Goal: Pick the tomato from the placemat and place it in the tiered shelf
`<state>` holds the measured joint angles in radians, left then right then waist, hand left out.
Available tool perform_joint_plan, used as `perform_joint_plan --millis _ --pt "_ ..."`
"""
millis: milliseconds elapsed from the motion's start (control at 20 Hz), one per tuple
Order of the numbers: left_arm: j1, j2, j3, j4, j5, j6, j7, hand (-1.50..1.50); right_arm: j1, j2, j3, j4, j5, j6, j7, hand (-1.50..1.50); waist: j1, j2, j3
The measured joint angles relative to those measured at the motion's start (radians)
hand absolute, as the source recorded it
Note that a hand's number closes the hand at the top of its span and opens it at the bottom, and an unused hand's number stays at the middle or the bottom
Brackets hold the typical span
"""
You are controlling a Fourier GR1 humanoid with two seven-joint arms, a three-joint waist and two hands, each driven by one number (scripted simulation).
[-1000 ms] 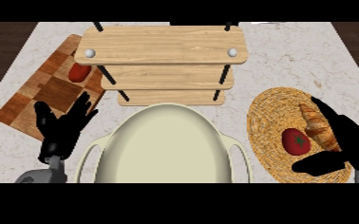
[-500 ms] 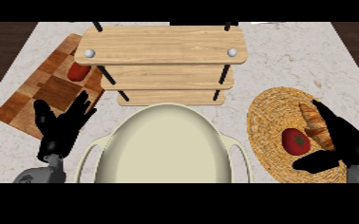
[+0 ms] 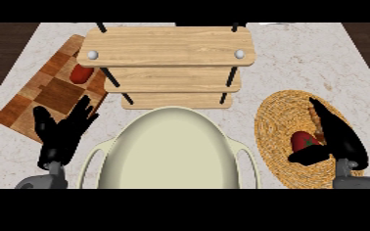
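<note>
your right hand (image 3: pixel 338 136) lies with fingers straight and released on the round woven straw placemat (image 3: pixel 278 127), the red tomato (image 3: pixel 303 140) between fingers and thumb, ungrasped; left hand (image 3: pixel 63 128) relaxed.

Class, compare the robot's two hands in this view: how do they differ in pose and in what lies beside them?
The left hand spreads its fingers upward by the checkered cutting board, touching nothing; the right hand lies over the woven placemat, fingers straight. The right hand's thumb sits beside the tomato; the left hand has a red item nearby on the board. Both are black and open.
</note>
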<state>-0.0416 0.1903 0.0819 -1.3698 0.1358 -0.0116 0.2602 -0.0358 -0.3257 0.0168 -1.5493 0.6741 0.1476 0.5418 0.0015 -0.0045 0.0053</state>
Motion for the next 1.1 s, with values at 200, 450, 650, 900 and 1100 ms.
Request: perform_joint_plan --millis 200,450,650,900,1100 --pt "-0.016 -0.003 0.008 0.016 -0.007 0.001 0.008 0.0 -0.008 0.032 0.012 0.054 0.032 -0.032 -0.047 1.5 0.0 -0.002 -0.002" --pt "-0.008 -0.007 0.002 -0.01 -0.011 0.003 0.026 0.0 -0.009 -0.019 0.076 0.082 0.057 0.059 -0.125 1.5 0.003 -0.007 -0.013" --pt "-0.004 -0.009 0.006 -0.014 -0.009 -0.001 0.03 0.0 -0.016 -0.013 0.066 0.102 0.044 0.058 -0.192 1.5 0.0 -0.009 -0.017" --pt "-0.003 -0.013 0.011 -0.004 -0.016 -0.003 0.022 0.0 0.011 0.006 0.068 0.048 0.037 0.042 -0.255 1.5 -0.002 -0.006 -0.009" --pt "0.005 -0.021 0.008 -0.014 -0.026 0.006 0.017 0.0 0.047 0.09 0.164 -0.088 0.089 0.009 -0.206 1.5 -0.005 -0.004 -0.004"
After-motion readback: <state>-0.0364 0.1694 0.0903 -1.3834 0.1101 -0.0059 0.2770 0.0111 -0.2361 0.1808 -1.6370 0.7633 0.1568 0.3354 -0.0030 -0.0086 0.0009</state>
